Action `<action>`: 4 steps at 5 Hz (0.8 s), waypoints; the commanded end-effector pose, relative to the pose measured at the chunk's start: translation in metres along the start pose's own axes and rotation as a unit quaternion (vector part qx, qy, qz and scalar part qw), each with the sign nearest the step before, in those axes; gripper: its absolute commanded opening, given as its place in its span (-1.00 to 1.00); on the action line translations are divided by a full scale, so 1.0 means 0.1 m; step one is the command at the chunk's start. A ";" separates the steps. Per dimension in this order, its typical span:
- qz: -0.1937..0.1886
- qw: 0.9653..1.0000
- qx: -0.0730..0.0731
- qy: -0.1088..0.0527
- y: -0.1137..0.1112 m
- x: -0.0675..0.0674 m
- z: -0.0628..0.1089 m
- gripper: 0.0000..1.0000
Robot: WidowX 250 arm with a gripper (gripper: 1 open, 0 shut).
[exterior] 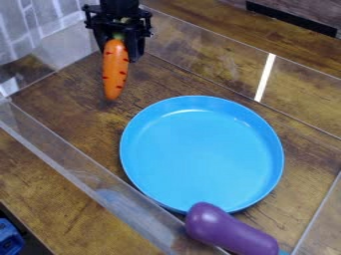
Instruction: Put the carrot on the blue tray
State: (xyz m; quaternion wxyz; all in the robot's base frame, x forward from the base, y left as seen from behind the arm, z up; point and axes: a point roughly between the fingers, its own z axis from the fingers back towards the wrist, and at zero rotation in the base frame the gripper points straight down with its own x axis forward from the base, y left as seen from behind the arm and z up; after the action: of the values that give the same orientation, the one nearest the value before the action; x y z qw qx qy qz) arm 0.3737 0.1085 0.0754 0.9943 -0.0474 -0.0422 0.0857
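Observation:
The orange carrot hangs point down from my gripper, which is shut on its upper end at the top left of the view. It is lifted above the wooden table, up and to the left of the blue tray. The tray lies flat in the middle of the table with nothing on it. The carrot's green top shows between the black fingers.
A glossy purple eggplant-like toy lies at the tray's near edge. Clear plastic walls fence the wooden table along the left and front. A bright reflection streak marks the wood at the right.

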 end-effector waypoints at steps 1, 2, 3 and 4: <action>-0.010 1.000 0.005 -0.029 -0.11 0.07 0.19 -1.00; -0.014 1.000 0.005 -0.026 -0.09 0.00 0.22 -1.00; -0.019 0.999 0.007 -0.028 -0.03 -0.09 0.29 -1.00; -0.025 0.999 0.005 -0.027 -0.02 -0.08 0.31 -1.00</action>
State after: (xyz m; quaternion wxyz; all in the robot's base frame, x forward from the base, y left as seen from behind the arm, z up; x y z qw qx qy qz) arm 0.3596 0.0972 0.0741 0.9970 -0.0512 -0.0244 0.0531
